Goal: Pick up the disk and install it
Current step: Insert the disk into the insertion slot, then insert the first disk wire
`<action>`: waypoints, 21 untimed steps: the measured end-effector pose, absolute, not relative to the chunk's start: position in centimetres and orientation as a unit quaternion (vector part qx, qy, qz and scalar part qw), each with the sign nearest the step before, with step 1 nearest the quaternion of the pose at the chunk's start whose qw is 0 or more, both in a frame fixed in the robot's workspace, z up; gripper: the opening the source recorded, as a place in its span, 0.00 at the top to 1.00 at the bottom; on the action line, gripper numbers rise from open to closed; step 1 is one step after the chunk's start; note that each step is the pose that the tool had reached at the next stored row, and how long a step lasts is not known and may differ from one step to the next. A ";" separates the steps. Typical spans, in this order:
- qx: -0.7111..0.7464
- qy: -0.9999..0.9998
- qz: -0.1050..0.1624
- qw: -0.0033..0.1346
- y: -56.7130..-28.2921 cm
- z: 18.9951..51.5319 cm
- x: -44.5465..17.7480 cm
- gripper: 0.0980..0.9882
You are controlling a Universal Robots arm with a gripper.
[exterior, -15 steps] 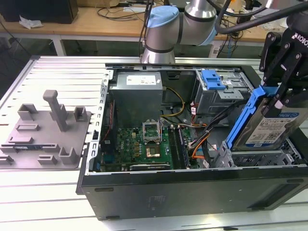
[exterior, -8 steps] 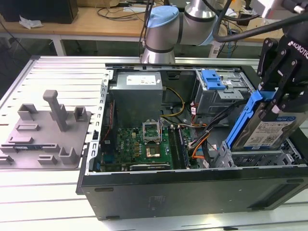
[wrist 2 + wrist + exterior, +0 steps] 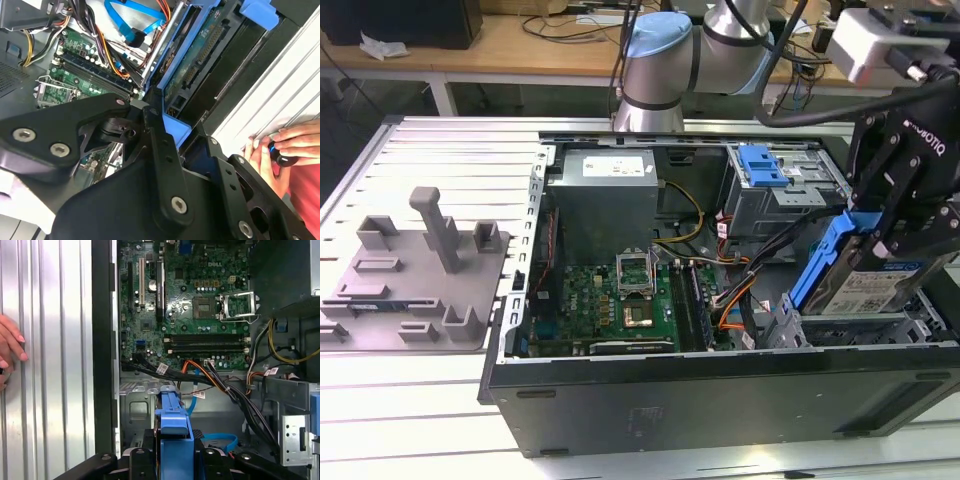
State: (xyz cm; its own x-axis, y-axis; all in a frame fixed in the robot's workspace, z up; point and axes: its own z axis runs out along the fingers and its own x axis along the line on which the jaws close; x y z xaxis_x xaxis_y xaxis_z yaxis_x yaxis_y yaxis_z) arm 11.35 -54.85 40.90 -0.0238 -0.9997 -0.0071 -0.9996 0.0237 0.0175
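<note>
Disk [image 3: 865, 290], a silver drive in a blue frame, is clamped between the 2 black fingers of the gripper [image 3: 885, 235]. It is tilted on edge over the drive bay in the near corner of the computer case [image 3: 670, 405], on the exterior view's right. I cannot tell whether it touches the bay. In the first wrist view the blue frame of the disk [image 3: 174, 432] stands between the fingers, above the bay floor.

The ribbed metal table [image 3: 450, 150] carries the open case and, on the exterior view's left, a grey plastic fixture [image 3: 420, 275] with 1 tall post. Inside the case, the grey power supply [image 3: 605, 195] sits at the far side. The green motherboard [image 3: 610, 300] lies just in front of it. A metal drive cage [image 3: 770, 195] with a blue latch sits at the far right corner. Orange and black cables [image 3: 735, 300] run between the motherboard and the bay. A person's hand [image 3: 10, 347] rests on the table beside the case.
</note>
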 end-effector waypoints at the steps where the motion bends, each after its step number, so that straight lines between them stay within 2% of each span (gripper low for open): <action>1: 0.699 -0.715 -0.009 0.004 -54.9 40.7 11.4 0.70; 5: 0.699 -0.715 -0.009 0.004 -54.9 40.2 11.4 0.70; 7: 0.699 -0.715 -0.009 0.004 -54.9 40.1 11.4 0.55; 8: 0.699 -0.715 -0.009 0.004 -54.9 40.1 11.4 0.55; 9: 0.699 -0.715 -0.009 0.004 -54.9 40.1 11.4 0.48; 21: 0.700 -0.714 -0.009 0.004 -54.9 40.1 11.4 0.48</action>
State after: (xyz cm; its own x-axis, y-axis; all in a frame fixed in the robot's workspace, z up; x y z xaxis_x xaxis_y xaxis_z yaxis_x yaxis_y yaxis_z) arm 11.35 -54.88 40.12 -0.0207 -0.9998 -0.0072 -0.9996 0.0205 0.0175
